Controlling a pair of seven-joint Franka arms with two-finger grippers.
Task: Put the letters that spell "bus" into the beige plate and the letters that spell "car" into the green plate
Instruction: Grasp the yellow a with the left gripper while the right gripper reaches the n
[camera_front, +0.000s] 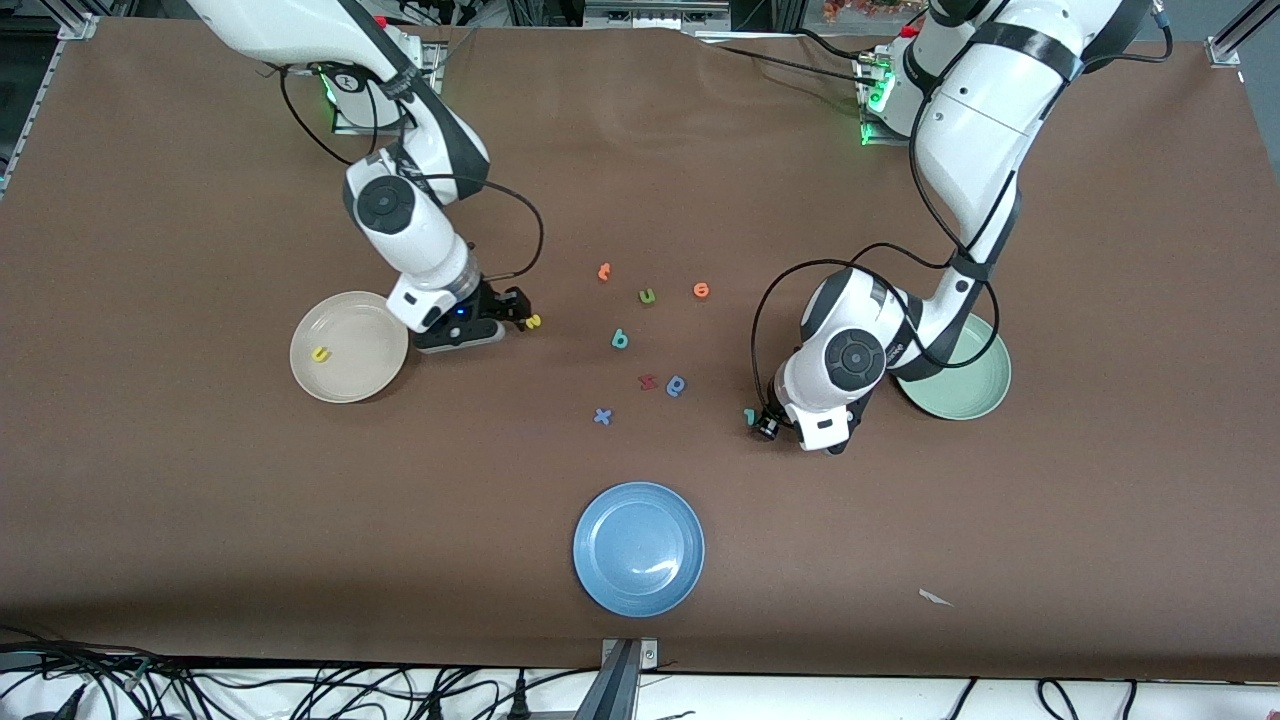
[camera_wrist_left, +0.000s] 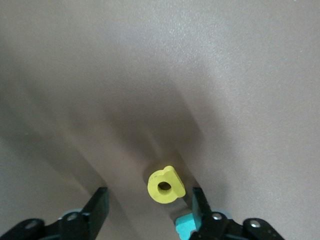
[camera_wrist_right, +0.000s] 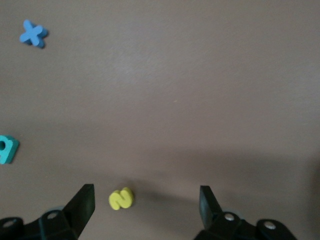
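A: Left arm's fingers (camera_wrist_left: 100, 207), state?
B: Parted, down at the surface beside the green plate (camera_front: 975, 385), toward the left arm's end. Nothing is gripped. The yellow "a" (camera_wrist_left: 165, 186) is seen lying flat between them, with a gap on each side.
A: Orientation of the "a"?
B: Hole face up; its straight side is turned toward the finger that has the teal "r" (camera_wrist_left: 185, 225) just beside it. How the "r" points cannot be made out.
A: Right arm's fingers (camera_wrist_right: 82, 205)?
B: Spread wide and low over the surface, just beside the beige plate (camera_front: 375, 385). Nothing is held. The yellow "s" (camera_wrist_right: 121, 198) lies flat between them, closer to one finger, its long axis at a slant to the line between the fingers.
A: Plates?
B: A yellow "u" (camera_front: 320, 353) is noted flat in the beige one. The green one is partly covered by the left arm; no letter is seen on its visible part.
A: Teal "b" (camera_front: 619, 340)?
B: Flat on the surface mid-table, among loose letters.
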